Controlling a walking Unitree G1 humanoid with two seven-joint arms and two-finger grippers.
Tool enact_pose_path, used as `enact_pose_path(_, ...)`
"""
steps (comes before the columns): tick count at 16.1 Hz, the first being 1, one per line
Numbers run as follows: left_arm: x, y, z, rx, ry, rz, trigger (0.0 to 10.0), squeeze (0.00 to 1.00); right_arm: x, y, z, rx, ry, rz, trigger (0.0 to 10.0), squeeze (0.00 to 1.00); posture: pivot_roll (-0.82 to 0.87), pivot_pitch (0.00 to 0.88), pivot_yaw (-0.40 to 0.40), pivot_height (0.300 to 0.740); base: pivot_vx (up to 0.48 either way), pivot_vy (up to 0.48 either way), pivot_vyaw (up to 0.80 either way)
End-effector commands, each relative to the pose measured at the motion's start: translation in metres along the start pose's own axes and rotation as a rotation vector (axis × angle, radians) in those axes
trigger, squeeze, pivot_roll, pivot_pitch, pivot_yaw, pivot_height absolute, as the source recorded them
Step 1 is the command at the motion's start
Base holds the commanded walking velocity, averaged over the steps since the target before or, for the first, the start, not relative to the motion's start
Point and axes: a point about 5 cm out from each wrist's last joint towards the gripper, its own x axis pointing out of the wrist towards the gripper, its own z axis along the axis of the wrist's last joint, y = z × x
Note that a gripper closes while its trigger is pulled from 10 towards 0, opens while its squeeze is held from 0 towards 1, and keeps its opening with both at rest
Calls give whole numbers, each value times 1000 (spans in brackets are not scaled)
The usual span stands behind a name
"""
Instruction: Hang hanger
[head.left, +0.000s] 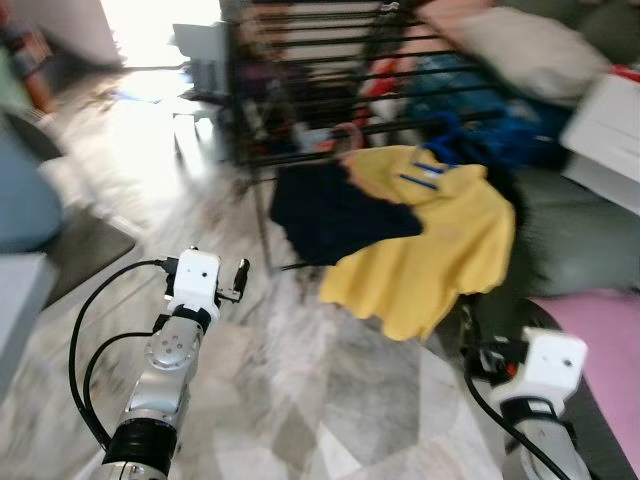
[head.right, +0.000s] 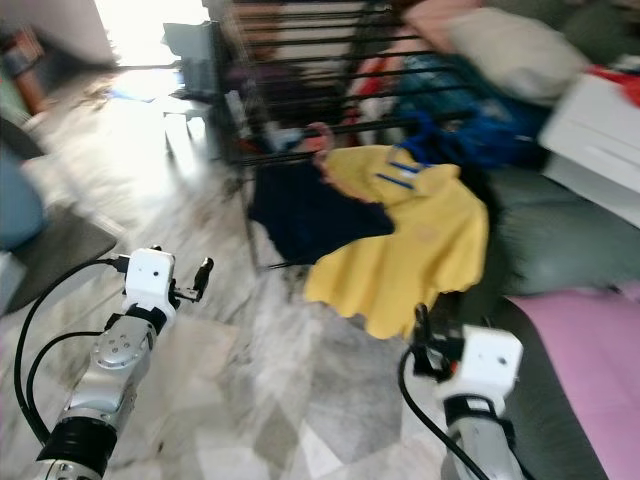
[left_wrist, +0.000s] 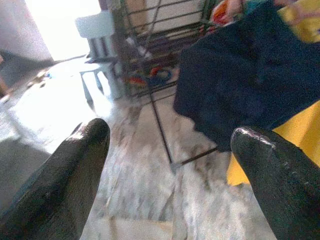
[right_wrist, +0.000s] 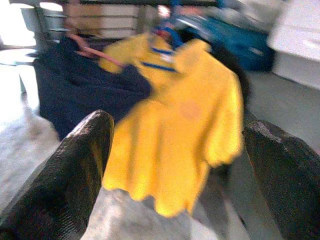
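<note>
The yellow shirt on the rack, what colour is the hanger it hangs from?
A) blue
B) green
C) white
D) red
A: a blue hanger hooks over the black drying rack, and its blue shows at the collar of the yellow shirt, which hangs beside a dark navy garment.

Soft matt yellow cloth shirt (head.left: 430, 250) on a blue plastic hanger (head.left: 440, 135), dark navy cloth garment (head.left: 330, 215), black metal-looking rack (head.left: 300, 80), glossy marbled floor (head.left: 300, 380).
</note>
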Motion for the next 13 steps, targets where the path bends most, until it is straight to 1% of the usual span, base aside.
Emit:
enact_pose_path(1,0,-6,2,15,-3,-16,10000,0,2,3,1,-19,-9,18,10000,0,15,0,-43,740,0,0,800)
enact_pose_path(2,0,-6,2,16,2,-14,10000,0,2,3,1,-20,-11,16,10000,0,10,0,-39,740,0,0,800)
enact_pose_path(3,0,-5,1,16,15,13,10000,0,2,2,1,-17,-11,8,10000,0,7,0,-37,740,0,0,800)
enact_pose_path(4,-1,-1,0,37,27,45,10000,0,1,1,2,-15,-11,7,10000,0,3,0,-35,740,0,0,800)
enact_pose_path(5,-1,0,-2,38,33,55,10000,0,0,1,2,-15,-11,7,10000,0,2,0,-35,740,0,0,800)
enact_pose_path(7,-4,-2,-6,35,46,42,10000,0,-2,0,0,-16,-1,13,10000,0,1,0,-40,740,0,0,800)
enact_pose_path(10,-4,-9,-5,51,46,7,10000,0,1,0,1,-17,-3,17,10000,0,1,0,-41,740,0,0,800)
enact_pose_path(12,-4,-12,-7,43,65,-19,10000,0,1,0,2,-14,-6,16,10000,0,-1,0,-40,740,0,0,800)
enact_pose_path(13,-4,-14,-7,42,67,-37,10000,0,1,0,1,-5,-2,5,10000,0,-2,0,-41,740,0,0,0)
